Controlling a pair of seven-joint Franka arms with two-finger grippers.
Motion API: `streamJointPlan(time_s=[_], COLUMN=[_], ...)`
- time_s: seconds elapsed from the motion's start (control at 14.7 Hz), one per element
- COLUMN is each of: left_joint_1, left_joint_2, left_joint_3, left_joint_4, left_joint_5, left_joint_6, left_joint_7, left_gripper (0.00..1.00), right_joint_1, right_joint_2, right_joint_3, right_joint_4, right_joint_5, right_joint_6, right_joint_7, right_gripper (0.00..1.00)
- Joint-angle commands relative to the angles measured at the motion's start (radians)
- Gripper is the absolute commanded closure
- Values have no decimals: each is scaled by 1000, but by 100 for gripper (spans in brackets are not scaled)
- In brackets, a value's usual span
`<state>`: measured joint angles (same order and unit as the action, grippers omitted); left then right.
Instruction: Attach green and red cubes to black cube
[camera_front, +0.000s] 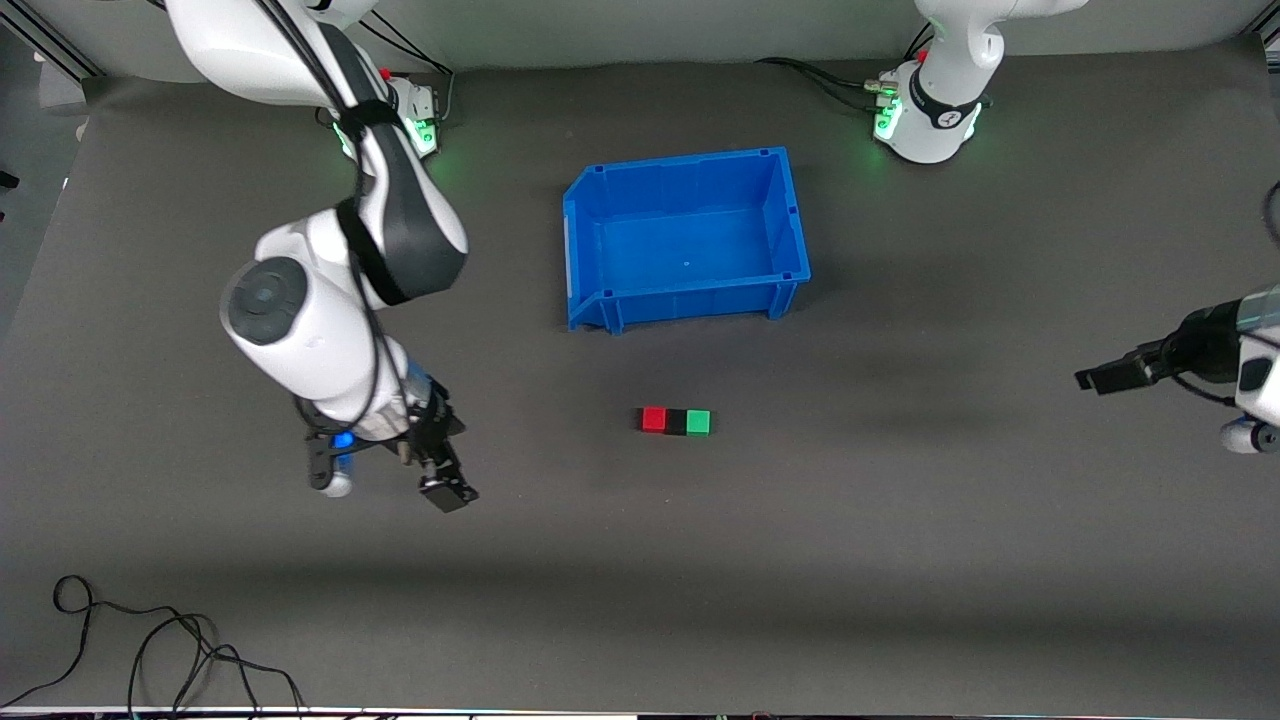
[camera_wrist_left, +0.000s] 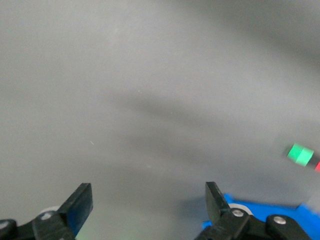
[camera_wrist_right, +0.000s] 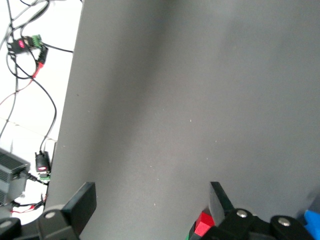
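The red cube (camera_front: 653, 420), black cube (camera_front: 676, 421) and green cube (camera_front: 698, 422) lie in one touching row on the grey mat, black in the middle, nearer the front camera than the blue bin. My right gripper (camera_front: 445, 488) hangs open and empty above the mat toward the right arm's end, apart from the row. In the right wrist view the gripper (camera_wrist_right: 151, 195) is open, and the red cube (camera_wrist_right: 202, 225) shows beside one finger. My left gripper (camera_front: 1100, 378) is open and empty at the left arm's end. In the left wrist view the gripper (camera_wrist_left: 148, 195) is open, with the green cube (camera_wrist_left: 300, 154) far off.
An empty blue bin (camera_front: 590, 215) stands on the mat between the two arm bases; its corner shows in the left wrist view (camera_wrist_left: 260, 220). Loose black cables (camera_front: 150, 640) lie by the mat's near edge at the right arm's end.
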<state>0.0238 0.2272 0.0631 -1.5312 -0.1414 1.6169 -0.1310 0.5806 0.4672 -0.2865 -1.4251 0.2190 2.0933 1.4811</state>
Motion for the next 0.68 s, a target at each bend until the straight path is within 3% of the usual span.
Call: streamJointPlan(time_s=[0.0, 0.2, 0.41, 0.61], left_joint_1=[-33, -48, -93, -108], left_joint_2=[-61, -107, -163, -225], left_joint_3=[3, -8, -9, -11], left_joint_4=[2, -3, -41, -101], left_joint_5=[45, 65, 115, 140], left_joint_6=[-44, -35, -8, 15], left_joint_7=[106, 108, 106, 105], left_gripper=[0, 0, 0, 0], right_joint_1=[-130, -264, -396, -608], right_joint_2=[-244, -361, -444, -478], right_joint_3=[81, 148, 223, 445], right_joint_4=[-205, -228, -232, -230], right_joint_5=[-7, -24, -108, -197], right_joint_6=[-59, -289, -415, -493], right_joint_7=[-241, -527, -772, -938], right_gripper=[0, 0, 0, 0])
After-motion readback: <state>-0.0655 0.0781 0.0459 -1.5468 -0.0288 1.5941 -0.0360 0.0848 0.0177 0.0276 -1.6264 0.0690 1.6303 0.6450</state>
